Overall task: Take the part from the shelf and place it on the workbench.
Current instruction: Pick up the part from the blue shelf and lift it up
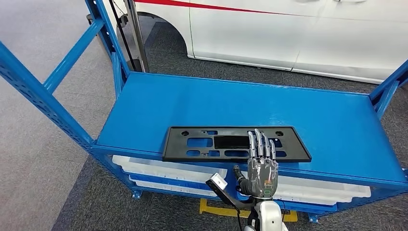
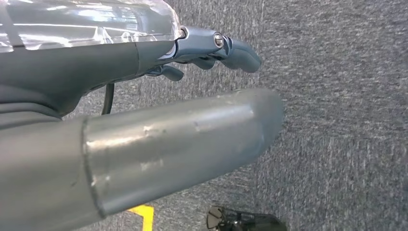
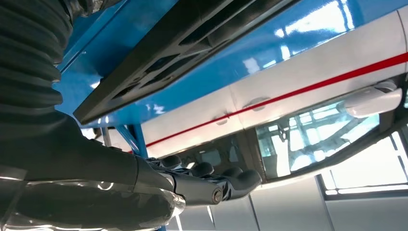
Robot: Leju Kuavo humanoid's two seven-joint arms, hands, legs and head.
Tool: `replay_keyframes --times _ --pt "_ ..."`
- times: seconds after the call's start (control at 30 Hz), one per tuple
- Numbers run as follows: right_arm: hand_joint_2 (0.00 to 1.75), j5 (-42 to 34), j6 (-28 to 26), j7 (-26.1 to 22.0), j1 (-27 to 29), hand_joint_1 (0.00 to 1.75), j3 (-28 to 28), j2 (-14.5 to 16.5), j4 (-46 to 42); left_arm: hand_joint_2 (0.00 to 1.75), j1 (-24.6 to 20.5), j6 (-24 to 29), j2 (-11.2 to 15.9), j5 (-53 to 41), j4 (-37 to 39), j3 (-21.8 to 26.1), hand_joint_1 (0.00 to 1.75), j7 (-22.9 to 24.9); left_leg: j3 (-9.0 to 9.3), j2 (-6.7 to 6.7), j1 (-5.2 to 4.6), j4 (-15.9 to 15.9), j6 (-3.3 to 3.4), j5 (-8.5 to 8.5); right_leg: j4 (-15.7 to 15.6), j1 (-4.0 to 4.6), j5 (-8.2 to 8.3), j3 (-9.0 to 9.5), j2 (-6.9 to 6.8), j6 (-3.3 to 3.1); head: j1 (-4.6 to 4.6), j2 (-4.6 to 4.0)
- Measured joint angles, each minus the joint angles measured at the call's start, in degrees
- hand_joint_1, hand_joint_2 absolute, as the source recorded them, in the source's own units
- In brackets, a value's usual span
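Lying flat on the blue shelf (image 1: 308, 115), near its front edge, is the part (image 1: 202, 143), a black rectangular plastic frame with several cut-outs. The right hand (image 1: 261, 163) reaches over that front edge, its fingers (image 1: 259, 143) straight, close together and stretched out above the right portion of the part, holding nothing; whether the tips touch the plastic cannot be told from the head view. From the right wrist view the part (image 3: 159, 53) sits flat on the shelf (image 3: 260, 53), with that hand's fingers (image 3: 231, 182) extended and apart from it. White trays (image 1: 159, 168) sit on the level under the shelf, below the part. Behind the shelf stands a white car (image 1: 298, 33) with a red stripe. The left hand (image 2: 159, 125) hangs over grey carpet (image 2: 346, 96), its fingers (image 2: 240, 53) loosely extended with nothing in them.
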Motion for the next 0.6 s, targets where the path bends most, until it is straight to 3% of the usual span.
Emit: replay_keyframes --times 0.03,0.07,0.1,0.17,0.23,0.3,0.4,0.5,0.53,0.57,0.6 --pt "1.75 0.0 0.1 0.0 0.0 0.0 0.0 0.0 0.1 0.0 0.0 0.0 0.0 -0.1 0.0 0.0 0.0 0.0 0.26 -0.02 -0.01 0.0 -0.01 -0.3 2.1 -0.11 -0.33 -1.91 -0.01 0.19 -0.01 0.0" --pt "1.75 0.1 0.3 0.0 0.0 0.0 0.0 0.0 0.2 0.0 0.0 0.1 0.0 -0.2 0.0 0.0 0.0 -0.1 0.62 -0.04 -0.01 0.0 -0.08 -0.65 2.5 -0.22 0.48 -2.99 -0.02 0.28 0.0 0.0" --pt "1.75 0.2 0.5 0.0 0.0 0.0 0.0 0.0 0.3 0.0 0.1 0.1 0.0 -0.3 0.0 0.0 0.0 -0.3 1.1 -0.08 -0.01 0.1 -0.2 -1.03 0.7 -0.31 2.56 -2.96 -0.03 0.32 0.0 0.0" --pt "1.75 0.6 0.9 0.0 0.0 0.0 0.0 0.0 0.4 0.0 0.1 0.2 0.0 -0.5 0.0 0.0 0.0 -0.7 2.25 -0.17 0.01 0.0 -0.61 -1.9 -6.1 -0.37 7.77 -0.98 -0.07 0.07 0.01 0.0" --pt "1.75 1.2 1.5 0.1 -0.2 0.0 0.1 0.0 0.6 0.0 0.0 0.2 0.0 -1.0 0.0 0.0 0.0 -1.0 2.79 -0.23 0.01 0.1 -1.28 -2.61 -10.7 0.02 9.58 0.17 -0.15 -0.51 0.03 0.0" --pt "1.75 1.7 2.1 0.4 -0.4 0.0 0.2 0.0 0.9 0.0 -0.2 0.2 0.0 -1.4 0.0 0.0 0.0 -1.2 2.97 -0.2 -0.07 0.4 -2.07 -2.9 -11.5 0.34 9.17 0.18 -0.14 -1.3 0.03 0.0" --pt "1.75 2.1 2.5 0.7 -1.0 0.0 0.3 0.1 1.3 0.0 -0.4 0.2 -0.1 -1.9 0.0 0.0 0.0 -1.3 2.45 -0.09 0.03 2.4 -2.85 -4.41 -12.2 0.01 9.49 1.21 -0.11 -2.35 0.0 0.0" --pt "1.75 2.2 3.1 0.7 -1.8 0.0 0.7 0.1 2.0 0.0 -0.6 0.1 -0.1 -2.2 0.0 0.0 0.0 -1.3 -2.73 -0.03 0.14 12.2 -3.36 -9.06 -12.5 0.1 9.27 1.71 -0.22 -2.98 -0.01 0.0" --pt "1.75 2.2 3.4 0.7 -2.0 0.0 0.8 0.1 2.4 0.0 -0.5 0.1 0.0 -2.2 0.0 0.0 0.0 -1.3 -4.51 -0.03 0.14 15.0 -3.48 -9.84 -12.5 0.2 9.13 1.79 -0.21 -3.11 -0.01 0.0" --pt "1.75 2.2 3.6 0.7 -2.1 0.0 0.9 0.1 2.8 0.0 -0.4 0.1 0.0 -2.3 0.0 0.0 0.0 -1.3 -5.53 -0.03 0.13 16.0 -3.49 -9.56 -12.5 0.29 8.99 1.93 -0.18 -3.18 -0.02 0.0" --pt "1.75 2.2 3.8 0.8 -2.4 0.0 1.0 0.1 3.2 0.0 -0.4 0.0 0.0 -2.5 0.0 0.0 0.0 -1.3 -5.55 -0.02 0.12 15.0 -3.39 -8.07 -12.5 0.38 8.84 2.14 -0.12 -3.2 -0.01 0.0"
